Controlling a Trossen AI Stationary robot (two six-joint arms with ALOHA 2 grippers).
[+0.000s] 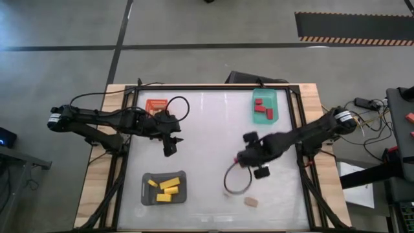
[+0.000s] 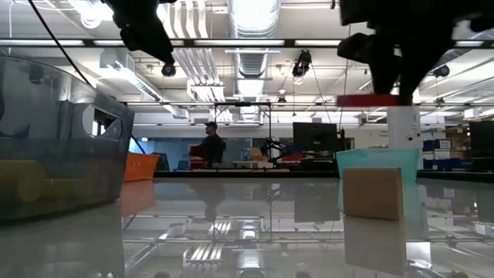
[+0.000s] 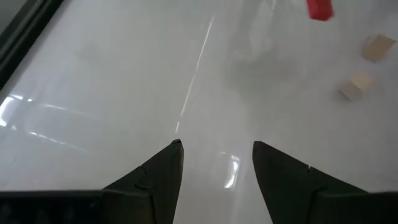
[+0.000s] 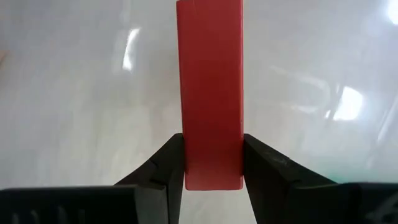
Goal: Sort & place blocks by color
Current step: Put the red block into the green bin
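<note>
My right gripper (image 1: 248,157) hangs over the table's middle right, shut on a red block (image 4: 211,74). The low view shows this block (image 2: 367,100) well above the table. My left gripper (image 1: 170,147) is open over bare table, left of centre, and its fingers (image 3: 163,168) touch nothing. Several yellow blocks (image 1: 166,188) lie in the grey tray (image 1: 146,197). Red blocks (image 1: 263,109) lie in the green tray (image 1: 267,93). A tan block (image 1: 251,202) rests flat on the table near the near edge. The left wrist view shows two tan blocks (image 3: 378,47), (image 3: 356,86). My right gripper pinches the red block between its two fingers (image 4: 168,158), which press its two long sides near one end (image 4: 212,174). The fingers come from above and the block runs on past them. It is lifted clear of the table and lies about level.
An orange tray (image 1: 155,103) sits at the far left of the table, partly under my left arm. A dark cable loop (image 1: 237,180) hangs below my right arm. The table has a raised black rim (image 1: 213,88). Beyond the table a person (image 2: 210,145) stands in the room.
</note>
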